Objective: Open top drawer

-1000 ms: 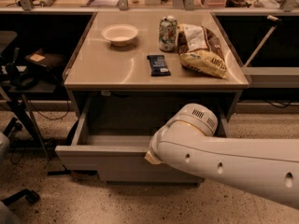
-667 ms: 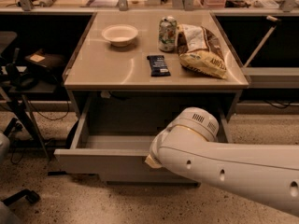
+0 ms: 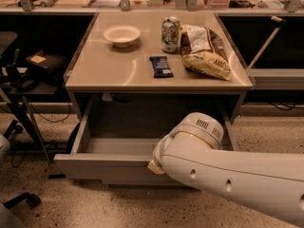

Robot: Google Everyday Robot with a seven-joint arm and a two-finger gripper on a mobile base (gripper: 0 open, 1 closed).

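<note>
The top drawer (image 3: 102, 167) is a wide, shallow grey metal drawer under the tan table top. It stands pulled out towards me, and its inside shows as a dark hollow with a bare floor. My white arm (image 3: 228, 175) comes in from the lower right. My gripper (image 3: 155, 166) is at the drawer's front edge, right of its middle. It is almost wholly hidden behind the arm's rounded wrist; only a small tan tip shows against the drawer front.
On the table top (image 3: 109, 72) lie a white bowl (image 3: 122, 34), a can (image 3: 170, 33), a chip bag (image 3: 205, 55) and a dark snack bar (image 3: 161, 66). A black chair and stand (image 3: 21, 87) are at the left. A speckled floor lies in front.
The drawer has slid a little further out towards me, and the arm's wrist has drawn back with it.
</note>
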